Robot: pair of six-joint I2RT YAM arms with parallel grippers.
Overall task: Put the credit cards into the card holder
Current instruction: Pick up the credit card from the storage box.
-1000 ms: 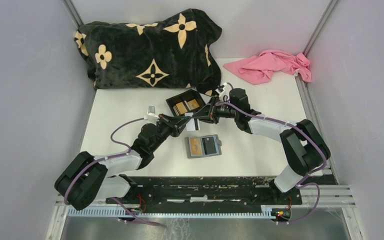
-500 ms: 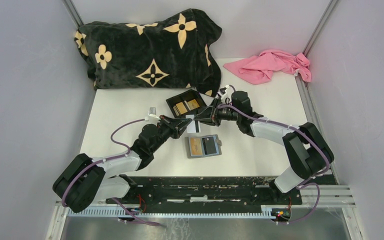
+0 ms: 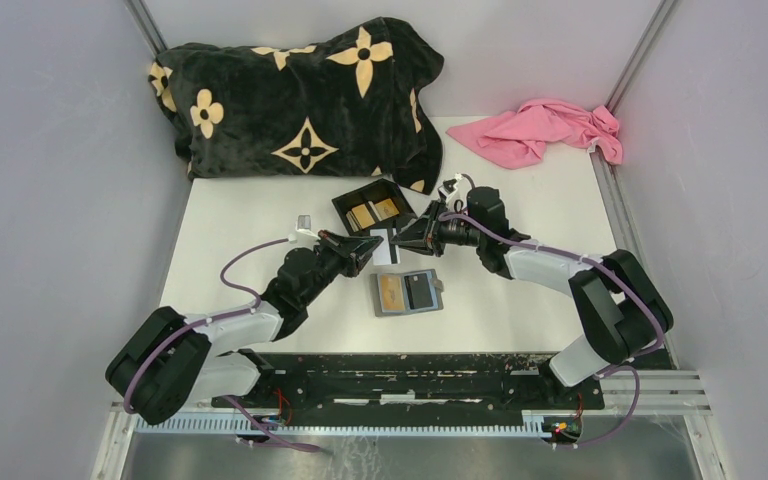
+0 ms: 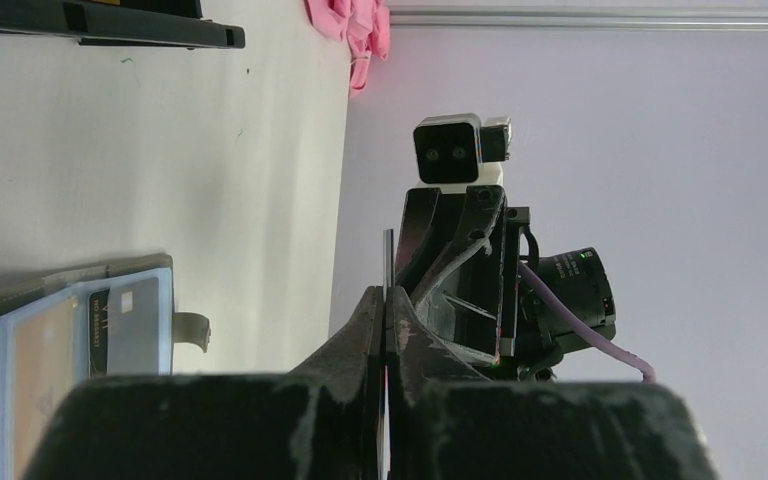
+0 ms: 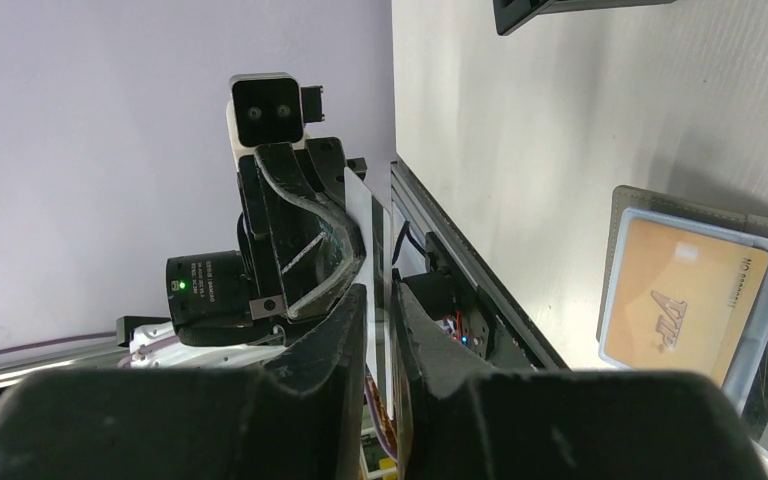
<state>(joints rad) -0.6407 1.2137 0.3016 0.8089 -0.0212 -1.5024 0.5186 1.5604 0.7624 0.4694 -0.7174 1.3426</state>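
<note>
A silvery-white credit card (image 3: 385,246) hangs on edge above the table, with my left gripper (image 3: 372,248) shut on its near end. In the left wrist view the card (image 4: 388,255) sticks up edge-on out of the closed left gripper (image 4: 387,295). My right gripper (image 3: 406,240) faces it from the right. Its jaws (image 5: 380,300) stand narrowly apart with the card's other end (image 5: 370,215) between them. The grey card holder (image 3: 406,309) lies open just below, with a gold card (image 3: 392,291) and a black card (image 3: 419,289) in its slots.
A black box (image 3: 345,207) holding gold cards sits behind the grippers. A black flowered pillow (image 3: 300,100) fills the back left and a pink cloth (image 3: 545,130) lies at the back right. Grey walls close in both sides.
My right gripper has slid a little to the right along the card and its jaws have narrowed slightly. The left gripper still holds the card in nearly the same spot.
</note>
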